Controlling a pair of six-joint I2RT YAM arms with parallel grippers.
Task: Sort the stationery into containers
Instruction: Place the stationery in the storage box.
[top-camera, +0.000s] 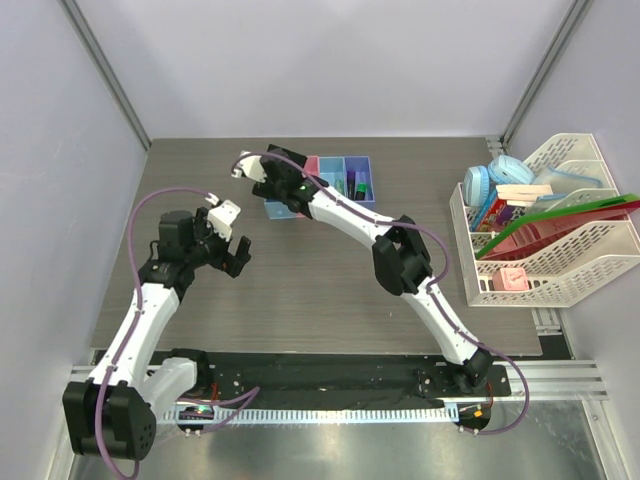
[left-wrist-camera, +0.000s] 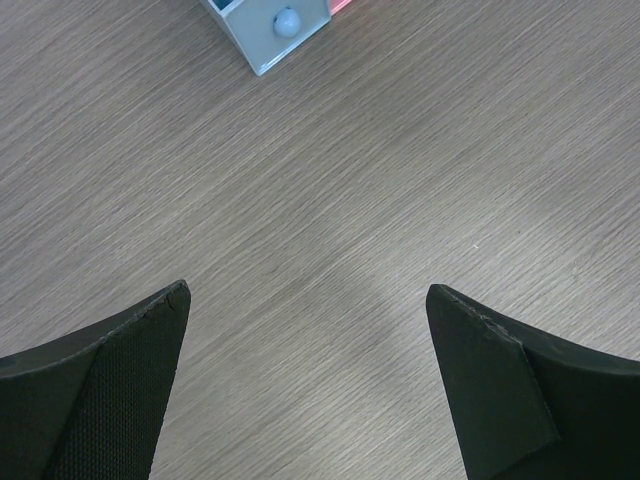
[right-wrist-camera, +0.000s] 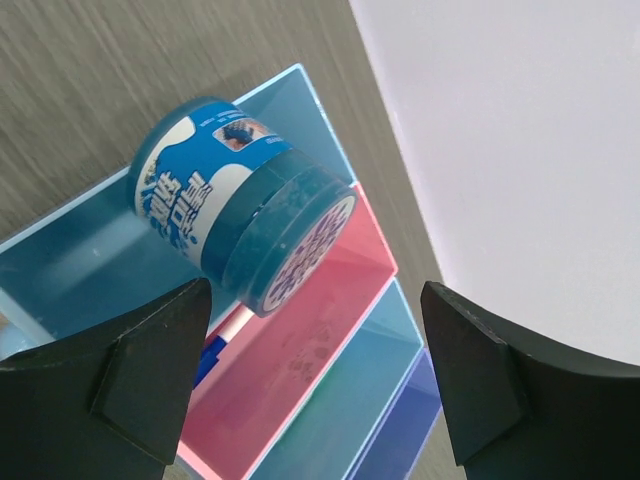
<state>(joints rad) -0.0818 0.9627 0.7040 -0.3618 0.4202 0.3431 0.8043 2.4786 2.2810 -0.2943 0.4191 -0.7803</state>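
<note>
We see a round blue labelled tub (right-wrist-camera: 240, 225) tipped sideways across the translucent blue bin (right-wrist-camera: 70, 280) and pink bin (right-wrist-camera: 330, 320), with a blue-capped white marker (right-wrist-camera: 225, 332) beneath.

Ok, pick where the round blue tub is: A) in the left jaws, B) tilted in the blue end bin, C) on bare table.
B: the right wrist view shows the round blue tub lying on its side in the blue bin, lid end toward the pink bin.

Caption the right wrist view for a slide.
Open right gripper above a blue tub lying sideways over the blue bin.
</note>
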